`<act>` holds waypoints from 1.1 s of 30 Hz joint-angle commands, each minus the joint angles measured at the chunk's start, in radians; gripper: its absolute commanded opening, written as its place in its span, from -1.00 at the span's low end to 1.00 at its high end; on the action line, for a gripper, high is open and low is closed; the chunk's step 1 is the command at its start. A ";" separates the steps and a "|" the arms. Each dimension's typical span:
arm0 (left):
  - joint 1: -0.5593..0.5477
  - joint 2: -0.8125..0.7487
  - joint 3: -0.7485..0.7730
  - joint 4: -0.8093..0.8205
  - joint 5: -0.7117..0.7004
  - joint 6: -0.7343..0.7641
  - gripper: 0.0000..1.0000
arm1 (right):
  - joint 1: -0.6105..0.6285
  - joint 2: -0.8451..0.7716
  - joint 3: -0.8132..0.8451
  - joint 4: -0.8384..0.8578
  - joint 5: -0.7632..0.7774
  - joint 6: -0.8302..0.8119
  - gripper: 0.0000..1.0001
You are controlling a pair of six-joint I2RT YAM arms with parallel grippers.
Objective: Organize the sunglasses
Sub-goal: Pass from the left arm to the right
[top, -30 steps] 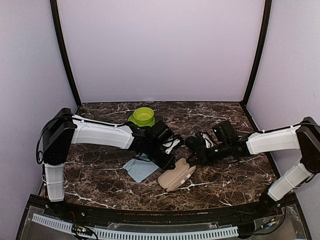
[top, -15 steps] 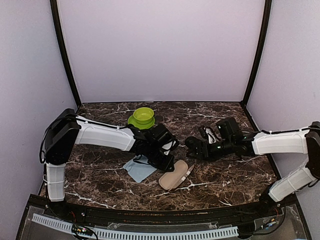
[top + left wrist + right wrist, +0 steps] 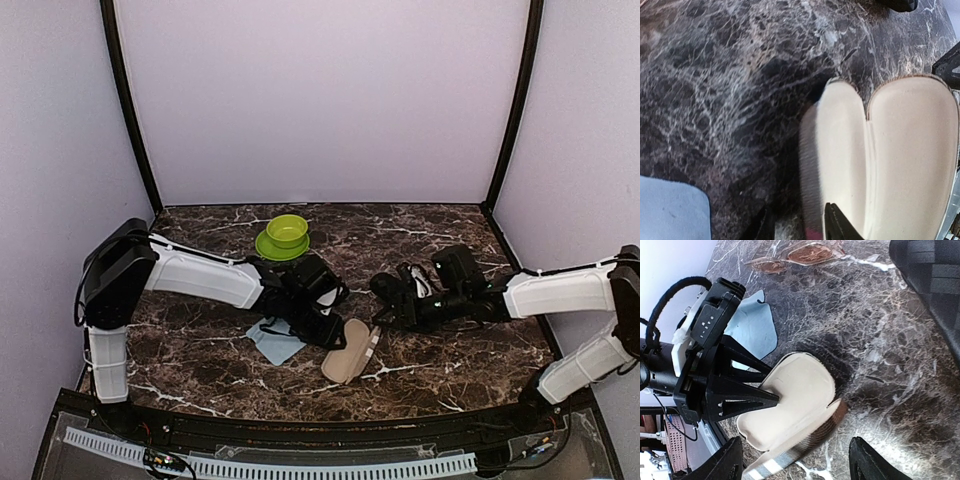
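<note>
The sunglasses (image 3: 810, 252) with reddish-brown lenses lie on the marble at the top of the right wrist view; I cannot pick them out in the top view. An open case (image 3: 348, 352) lies between the arms, beige inside (image 3: 795, 400) and brown-and-beige striped outside. My left gripper (image 3: 333, 338) is at the case's left end. Its jaws stand apart astride the case's side wall (image 3: 810, 165), one finger (image 3: 760, 395) resting on the beige lining. My right gripper (image 3: 796, 442) is open just right of the case, holding nothing.
A green bowl on a green plate (image 3: 286, 234) stands at the back. A light blue cloth (image 3: 272, 342) lies left of the case, under the left wrist. A black bumpy case (image 3: 930, 285) lies at the right wrist view's upper right.
The left jaws have opened off the case's wall. The case has swung to point more toward the front edge. The right gripper has opened wider and stayed close beside the case.
</note>
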 commanded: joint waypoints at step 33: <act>-0.195 -0.163 -0.201 0.108 0.158 0.090 -0.22 | 0.226 0.011 0.112 -0.128 0.260 0.084 0.42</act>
